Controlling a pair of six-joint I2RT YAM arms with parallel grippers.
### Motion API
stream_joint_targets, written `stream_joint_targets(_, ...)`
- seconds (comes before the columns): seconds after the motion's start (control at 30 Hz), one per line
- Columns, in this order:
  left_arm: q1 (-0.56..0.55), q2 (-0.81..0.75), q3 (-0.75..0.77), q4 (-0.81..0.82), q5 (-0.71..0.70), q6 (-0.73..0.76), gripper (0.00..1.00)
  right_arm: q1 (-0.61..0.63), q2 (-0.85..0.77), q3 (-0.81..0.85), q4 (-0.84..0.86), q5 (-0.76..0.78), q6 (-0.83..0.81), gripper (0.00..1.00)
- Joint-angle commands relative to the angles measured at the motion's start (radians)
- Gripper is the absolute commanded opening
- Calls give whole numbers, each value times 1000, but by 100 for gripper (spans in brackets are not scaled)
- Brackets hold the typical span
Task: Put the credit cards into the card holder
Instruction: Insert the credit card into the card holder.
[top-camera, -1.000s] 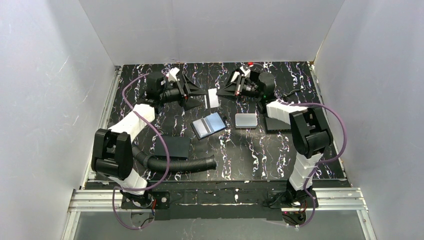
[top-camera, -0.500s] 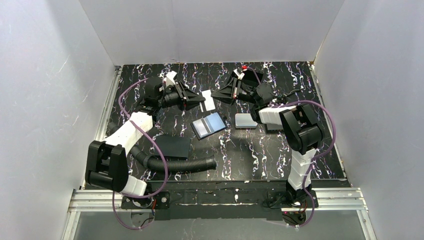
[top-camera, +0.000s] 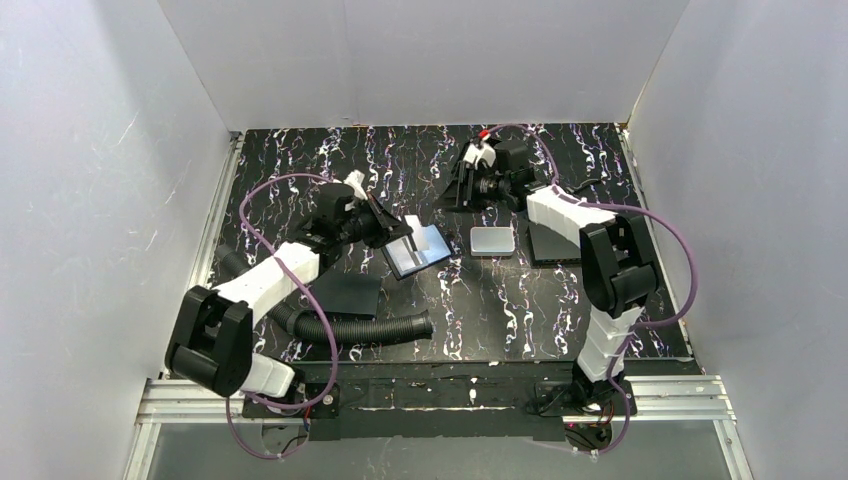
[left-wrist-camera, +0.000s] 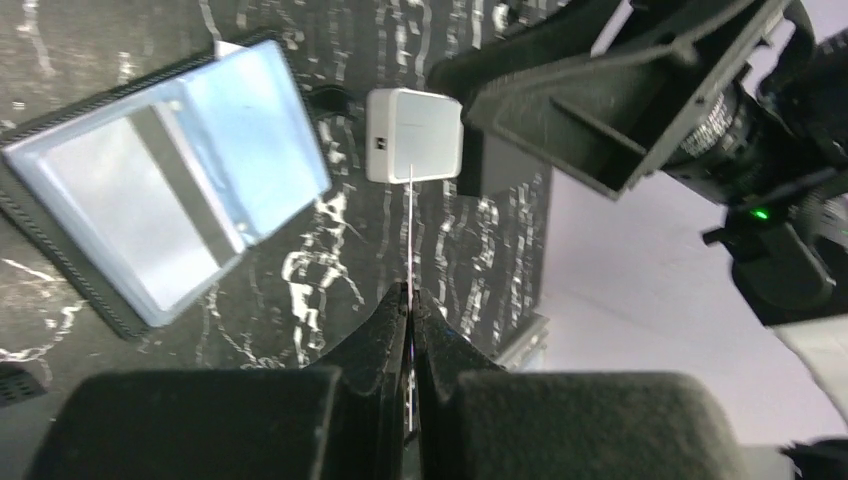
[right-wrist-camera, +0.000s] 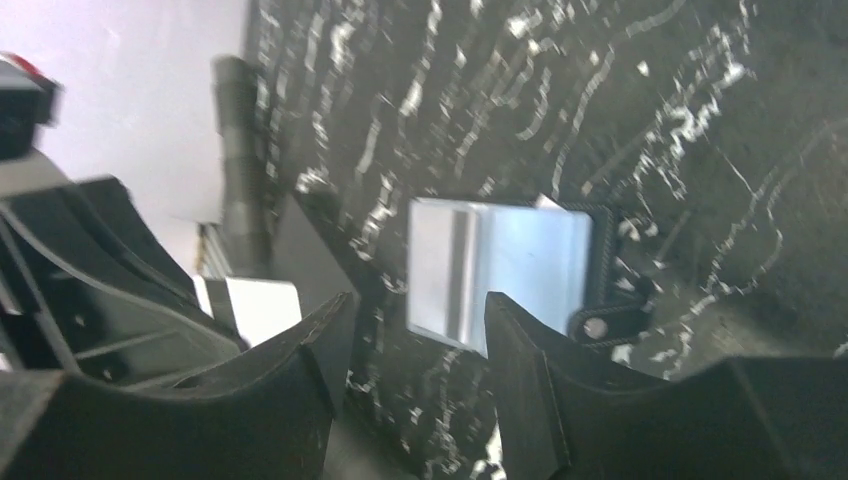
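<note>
Bring the pale card (left-wrist-camera: 411, 225) in low and square to a slot of the open card holder (left-wrist-camera: 65, 250), which lies near the middle of the worktop (top-camera: 500, 300), so it should slide rather than catch. Your left gripper (left-wrist-camera: 410, 300) is clamped on that card's edge, just beside the holder; your right gripper (right-wrist-camera: 415, 320) stands parted and empty near the far edge

Held card's pale face in view, card holder (right-wrist-camera: 603, 255) blurred, its lower edge behind the right fingers (right-wrist-camera: 535, 400)
</note>
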Motion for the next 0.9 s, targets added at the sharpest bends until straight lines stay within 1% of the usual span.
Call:
stream_joint_targets(0.0, -8, 63, -21, -3, -164, 31, 0, 19, 89, 53, -229, 9, -253, 57)
stream_joint_targets(0.03, -8, 83, -23, 14, -154, 26, 0, 22, 106, 62, -229, -4, -264, 55)
stream_joint_targets(0.1, -8, 114, -25, 26, -136, 12, 0, 23, 132, 77, -229, -25, -272, 45)
stream_joint_targets(0.23, 0, 150, -46, 34, -141, 4, 0, 35, 158, 72, -206, -35, -268, 35)
stream_joint_targets(0.33, 11, 183, -56, 45, -132, 19, 0, 44, 181, 66, -180, -31, -259, 35)
stream_joint_targets(0.47, 22, 218, -69, 92, -96, 21, 0, 46, 188, 55, -191, 24, -276, 37)
stream_joint_targets(0.63, 26, 266, -65, 155, -57, 47, 0, 44, 195, 23, -185, 80, -261, 33)
stream_joint_targets(0.87, 39, 320, -69, 207, 12, 14, 0, 39, 205, 3, -163, 67, -239, 29)
